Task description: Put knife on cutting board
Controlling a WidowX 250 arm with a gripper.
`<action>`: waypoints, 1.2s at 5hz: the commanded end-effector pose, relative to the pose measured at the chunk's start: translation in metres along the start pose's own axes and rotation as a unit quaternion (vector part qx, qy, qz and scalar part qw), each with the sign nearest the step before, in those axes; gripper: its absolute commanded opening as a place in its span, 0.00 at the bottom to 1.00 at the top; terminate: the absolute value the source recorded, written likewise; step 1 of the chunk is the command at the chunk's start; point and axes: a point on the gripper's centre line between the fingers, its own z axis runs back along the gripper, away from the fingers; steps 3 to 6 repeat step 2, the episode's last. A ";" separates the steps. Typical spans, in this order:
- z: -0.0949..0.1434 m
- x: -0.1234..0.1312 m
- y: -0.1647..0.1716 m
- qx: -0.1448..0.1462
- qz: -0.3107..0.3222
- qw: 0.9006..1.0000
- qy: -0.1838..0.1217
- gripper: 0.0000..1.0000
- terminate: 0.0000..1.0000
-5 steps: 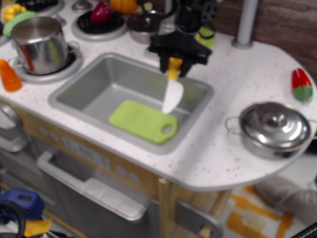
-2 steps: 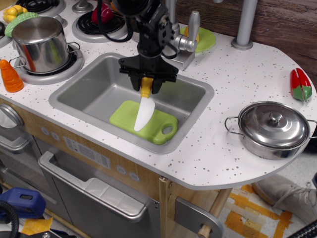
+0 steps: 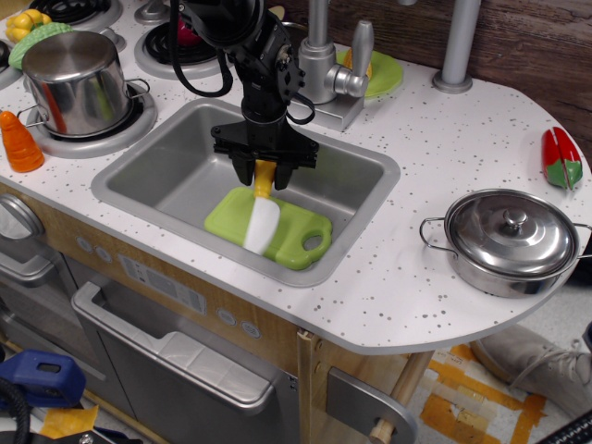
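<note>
The lime-green cutting board (image 3: 294, 237) lies flat in the grey sink (image 3: 176, 162), its handle hole toward the right. My black gripper (image 3: 265, 172) hangs over the board's left part and is shut on the yellow handle of the knife (image 3: 262, 223). The knife points down, and its white blade tip is at or just touching the board's surface.
A silver faucet (image 3: 324, 65) stands behind the sink. A lidded steel pot (image 3: 511, 240) sits at the right, a tall steel pot (image 3: 74, 81) on the left burner. A red-and-green toy pepper (image 3: 562, 159) lies far right, an orange toy (image 3: 18, 143) far left, a green plate (image 3: 382, 74) at the back.
My gripper has carried the knife left and down from above the sink's back edge to over the cutting board. The blade has dropped until its tip meets the board.
</note>
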 end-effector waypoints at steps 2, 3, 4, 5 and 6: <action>0.014 0.016 0.006 -0.003 0.000 1.000 -0.029 1.00 1.00; 0.014 0.016 0.006 -0.003 0.000 1.000 -0.029 1.00 1.00; 0.014 0.016 0.006 -0.003 0.000 1.000 -0.029 1.00 1.00; 0.014 0.016 0.006 -0.003 0.000 1.000 -0.029 1.00 1.00; 0.014 0.016 0.006 -0.003 0.000 1.000 -0.029 1.00 1.00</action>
